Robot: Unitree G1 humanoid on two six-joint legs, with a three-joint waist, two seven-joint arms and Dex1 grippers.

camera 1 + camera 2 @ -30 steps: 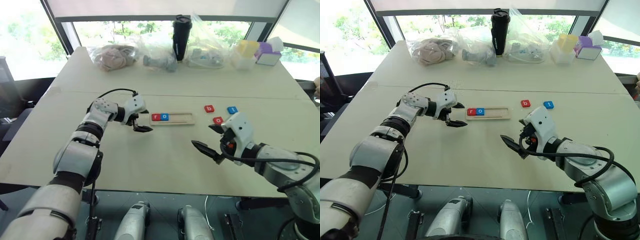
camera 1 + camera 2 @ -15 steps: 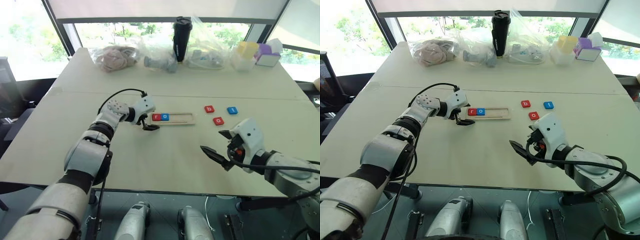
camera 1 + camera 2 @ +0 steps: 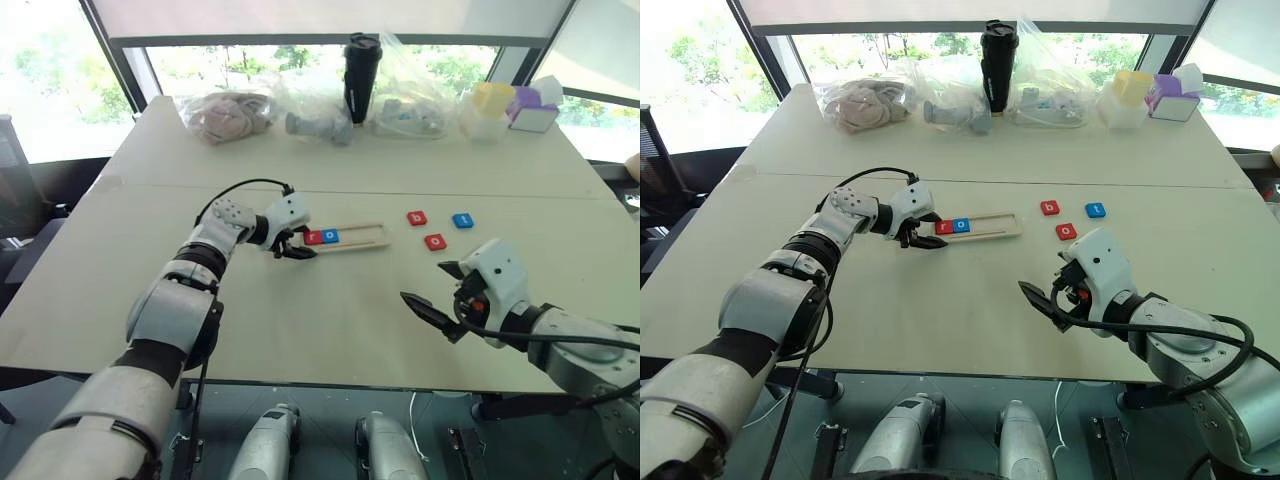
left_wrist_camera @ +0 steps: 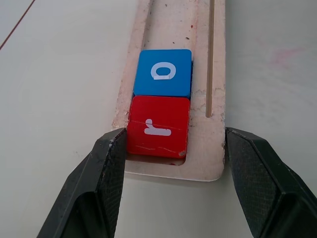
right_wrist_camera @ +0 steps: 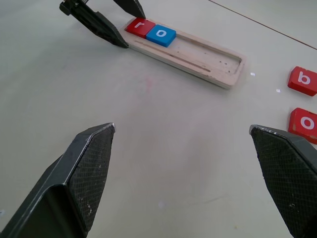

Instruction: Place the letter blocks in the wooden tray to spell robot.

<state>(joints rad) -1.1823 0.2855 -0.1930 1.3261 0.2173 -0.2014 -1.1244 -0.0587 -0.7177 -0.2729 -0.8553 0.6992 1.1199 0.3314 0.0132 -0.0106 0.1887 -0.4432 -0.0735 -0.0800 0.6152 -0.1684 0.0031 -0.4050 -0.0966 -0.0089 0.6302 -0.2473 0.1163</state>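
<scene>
At the left end of the wooden tray (image 3: 365, 237), the left gripper (image 3: 290, 246) straddles the short edge, its two fingers pressed against the tray's long sides and so clamped across the wood rather than on any tile. Inside the tray, the red r block (image 4: 158, 126) fills the first place against that end, with the blue o block (image 4: 162, 72) touching it in the second; the remaining three places are bare. To the right of the tray, apart from it on the tabletop, lie the red b block (image 3: 417, 217), the red o block (image 3: 435, 241) and the blue t block (image 3: 463, 220). Nearer the table's front edge on the right, the right gripper (image 3: 424, 282) hovers with its fingers spread wide and nothing between them. Judged stage: two of five letters set, the tray being steadied or squared. The next move calls for the right gripper to go to the right end of the wooden tray
</scene>
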